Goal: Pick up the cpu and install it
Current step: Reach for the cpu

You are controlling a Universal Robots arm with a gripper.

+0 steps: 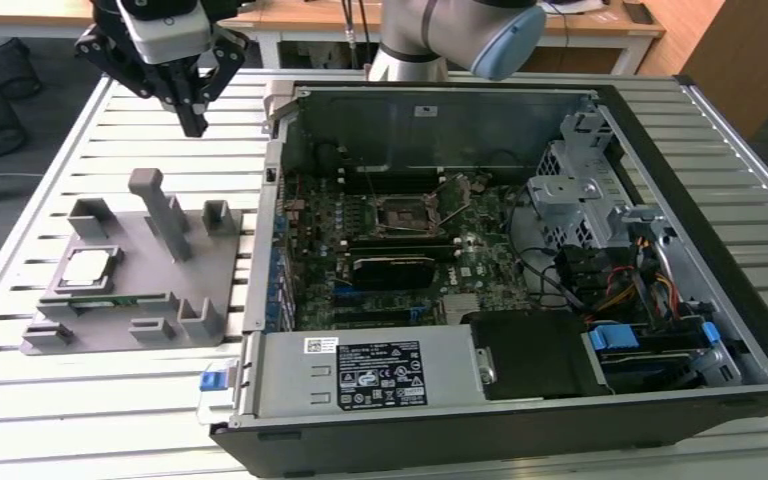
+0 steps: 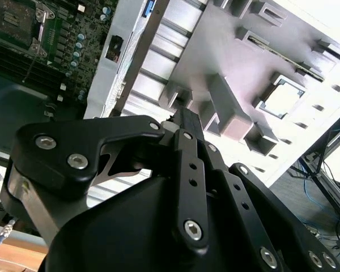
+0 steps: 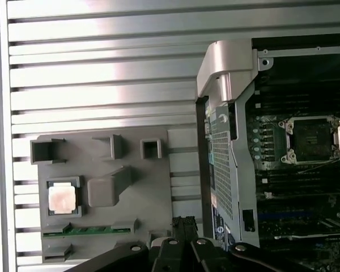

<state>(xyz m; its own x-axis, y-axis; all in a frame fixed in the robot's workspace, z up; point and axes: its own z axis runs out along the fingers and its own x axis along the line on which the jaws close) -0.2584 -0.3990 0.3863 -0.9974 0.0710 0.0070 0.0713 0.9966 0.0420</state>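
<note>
At about nine o'clock from the open computer case (image 1: 744, 300) in the exterior view, the cpu (image 1: 87, 268) lies flat in a square recess of the grey fixture tray (image 1: 224, 290), silver top up, untouched. A green memory stick (image 1: 91, 303) sits just beside it toward six o'clock. The gripper (image 1: 193, 122) hangs well apart, near one o'clock from the chip, pinched together on nothing. The socket (image 1: 402, 212) lies around three o'clock. I judge the risks so: a descent with the pincer closed would strike the lid, the tall post (image 1: 171, 215) beside the recess could snag a finger, and a tilted grasp might bend socket pins.
</note>
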